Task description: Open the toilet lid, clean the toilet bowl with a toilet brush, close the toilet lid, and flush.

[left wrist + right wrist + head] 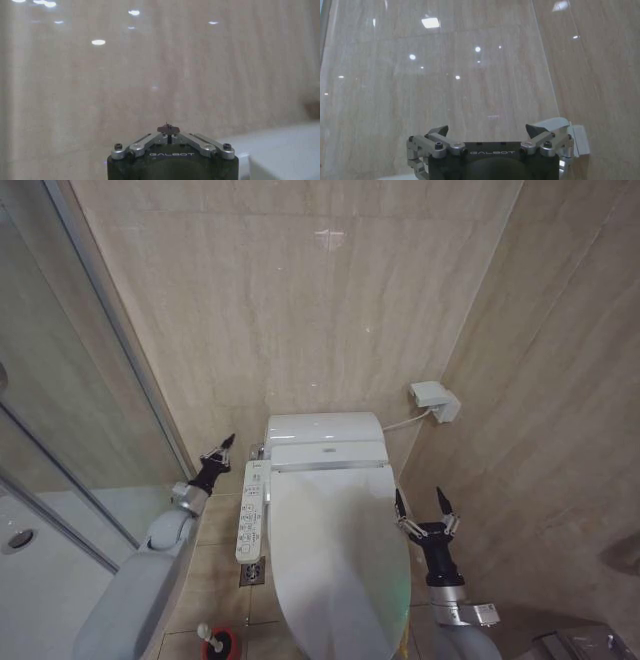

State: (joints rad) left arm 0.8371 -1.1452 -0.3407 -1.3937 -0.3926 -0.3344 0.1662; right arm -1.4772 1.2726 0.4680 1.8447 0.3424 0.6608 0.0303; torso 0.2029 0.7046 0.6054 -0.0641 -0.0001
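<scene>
Large white plastic oval toilet lid [335, 550] down over the bowl at centre, left gripper [227, 442] at its ten o'clock, fingers pinched together, right gripper [420, 503] at its three o'clock, fingers spread and empty, round red brush holder [218, 643] on the floor at seven o'clock

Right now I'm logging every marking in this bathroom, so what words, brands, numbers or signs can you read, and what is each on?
"GALBOT" on the body of the left gripper, whose fingertips meet.
"GALBOT" on the body of the right gripper, fingers apart.
Button markings on the toilet's side button panel: too small to read.
Small mark on the unit behind the toilet lid: too small to read.
</scene>
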